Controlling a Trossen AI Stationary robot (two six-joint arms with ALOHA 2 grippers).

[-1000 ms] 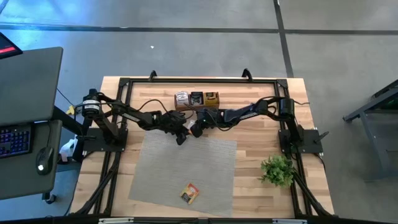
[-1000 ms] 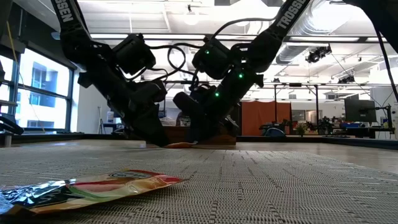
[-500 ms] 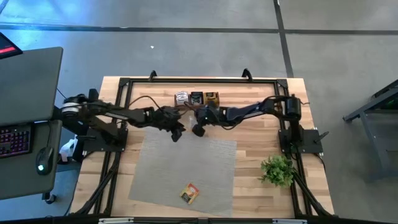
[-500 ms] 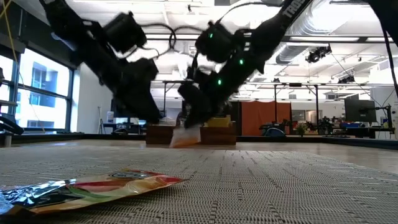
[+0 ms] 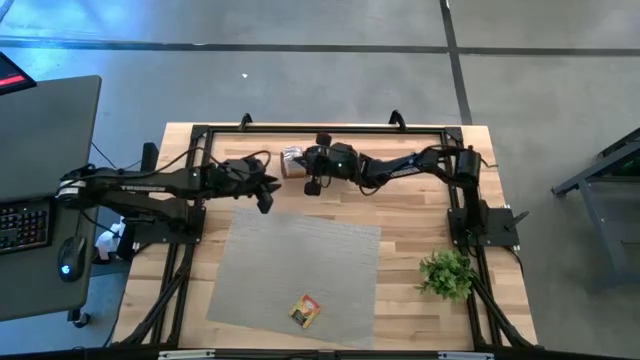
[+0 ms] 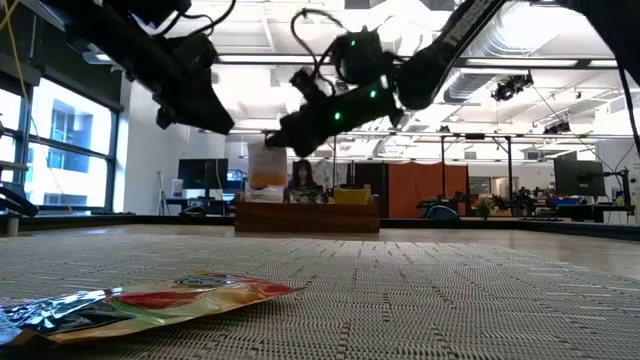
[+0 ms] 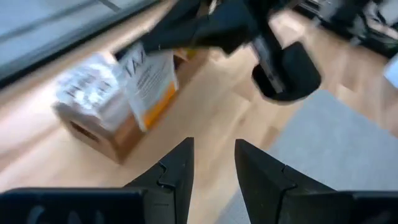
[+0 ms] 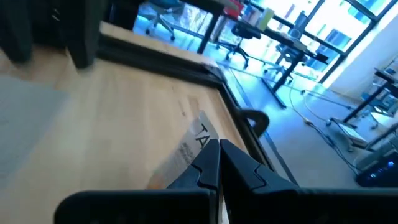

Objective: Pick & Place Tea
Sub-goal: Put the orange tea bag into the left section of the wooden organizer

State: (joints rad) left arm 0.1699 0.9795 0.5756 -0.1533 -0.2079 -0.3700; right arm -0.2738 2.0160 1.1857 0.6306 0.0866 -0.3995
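Here the right hand (image 8: 214, 163) is clenched on a white-and-orange sachet (image 7: 149, 78), held above the wooden box (image 5: 318, 160) at the counter's (image 5: 420, 210) far edge. Only the left wrist view shows its print; "TA" is all that reads. The left hand (image 7: 211, 163), released, hovers beside the box. Another sachet (image 5: 305, 311) lies on the grey mat (image 5: 300, 260).

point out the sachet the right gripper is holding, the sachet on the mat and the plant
held sachet (image 7: 149, 81), left wrist view, on its white and orange printed face
mat sachet (image 5: 306, 311), high view, on its middle
plant (image 5: 446, 272), high view, on its leaves
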